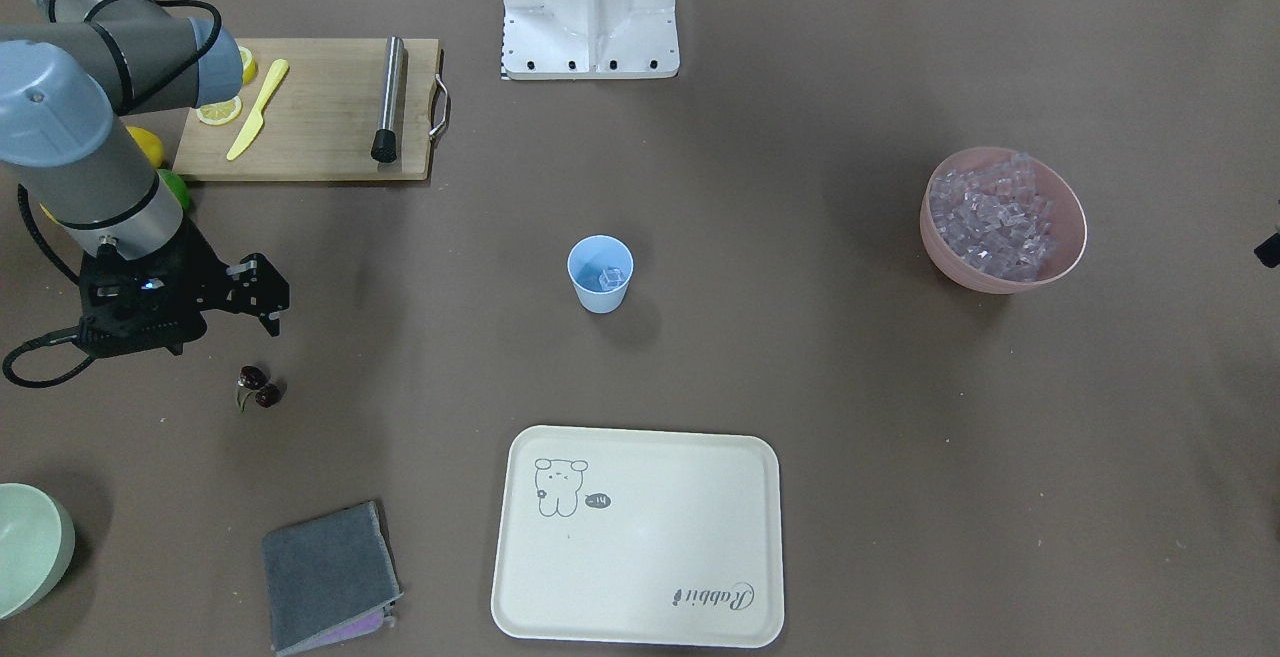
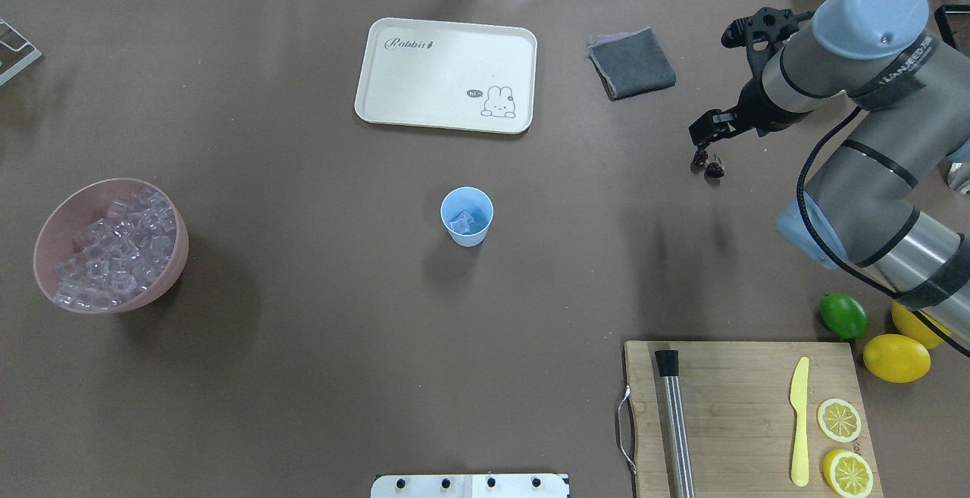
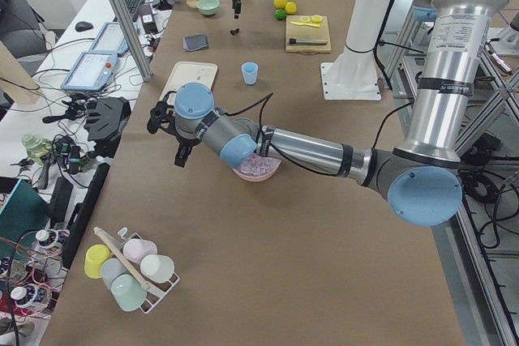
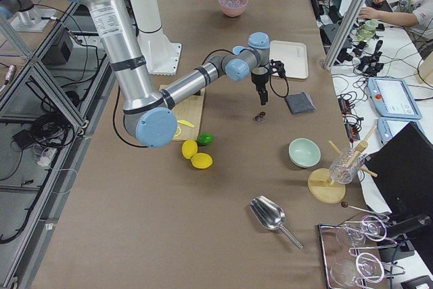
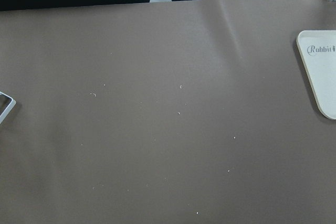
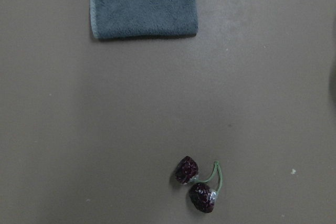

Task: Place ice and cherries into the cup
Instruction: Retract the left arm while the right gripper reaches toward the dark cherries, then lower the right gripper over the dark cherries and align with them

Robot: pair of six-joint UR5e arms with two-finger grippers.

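cherries (image 1: 258, 388) lie on the brown table, dark and joined by a green stem, well apart from the cup (image 1: 600, 274) and not inside it. the right gripper (image 1: 268, 299) hangs just above and beside them, without touching them. it carries nothing, and its jaws are spread wide. its wrist camera looks straight down on the pair, with a grey cloth (image 6: 143, 3) further off at the top of that view.

the light blue cup stands upright near the middle of the table, between the cream tray (image 2: 447, 73) and the robot's base. a few clear cubes of ice (image 2: 465, 221) sit at its bottom. far more cubes fill the pink bowl (image 1: 1075, 237) on the robot's left side of the table.

the left gripper (image 3: 180, 154) hovers over bare table near the pink bowl. only the side view shows it properly, so i cannot tell how its jaws stand. its wrist camera shows brown table and a corner of the tray.
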